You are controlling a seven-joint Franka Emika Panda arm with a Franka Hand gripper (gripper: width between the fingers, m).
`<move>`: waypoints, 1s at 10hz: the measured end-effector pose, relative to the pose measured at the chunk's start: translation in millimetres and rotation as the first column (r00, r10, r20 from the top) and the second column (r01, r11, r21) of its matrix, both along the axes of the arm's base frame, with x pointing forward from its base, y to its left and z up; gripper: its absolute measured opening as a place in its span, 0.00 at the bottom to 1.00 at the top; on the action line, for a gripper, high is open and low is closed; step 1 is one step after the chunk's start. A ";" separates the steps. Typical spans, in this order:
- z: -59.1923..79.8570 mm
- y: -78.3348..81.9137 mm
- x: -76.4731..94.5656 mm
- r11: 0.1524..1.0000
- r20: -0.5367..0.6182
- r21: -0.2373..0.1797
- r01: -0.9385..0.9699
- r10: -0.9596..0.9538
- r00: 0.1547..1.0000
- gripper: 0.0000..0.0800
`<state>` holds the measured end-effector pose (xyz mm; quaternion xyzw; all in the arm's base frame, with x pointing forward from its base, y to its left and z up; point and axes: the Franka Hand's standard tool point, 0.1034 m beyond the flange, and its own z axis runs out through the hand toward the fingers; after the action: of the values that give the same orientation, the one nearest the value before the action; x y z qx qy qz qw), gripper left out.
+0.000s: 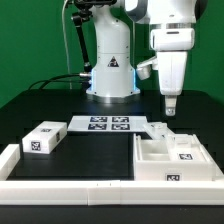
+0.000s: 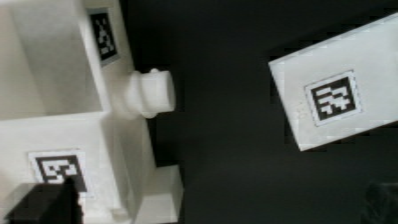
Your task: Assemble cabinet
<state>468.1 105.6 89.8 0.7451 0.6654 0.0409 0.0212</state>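
The cabinet [image 1: 172, 158], a large white box with inner compartments and marker tags, lies at the exterior view's right on the black table. A small white block with tags [image 1: 42, 138] lies apart at the exterior view's left. My gripper [image 1: 170, 104] hangs above the cabinet's far edge, not touching it. In the wrist view the cabinet [image 2: 71, 115] shows with a round knob [image 2: 151, 92] on its side. My gripper [image 2: 210, 208] is open, its dark fingers [image 2: 39, 205] far apart with nothing between them.
The marker board [image 1: 105, 125] lies flat behind the parts, and a loose white part with one tag shows in the wrist view [image 2: 334, 95]. A low white border rail [image 1: 60, 187] runs along the table's front. The robot's base [image 1: 110, 70] stands at the back.
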 end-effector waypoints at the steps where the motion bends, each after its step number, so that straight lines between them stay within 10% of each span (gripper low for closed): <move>1: -2.3 -1.2 -2.9 0.996 -0.004 -0.008 -0.090 0.090 0.996 1.00; 10: -20.9 -6.5 -43.7 0.970 0.006 -0.006 -0.244 0.244 0.970 1.00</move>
<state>424.4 99.1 68.9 0.6575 0.7519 0.0439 0.0199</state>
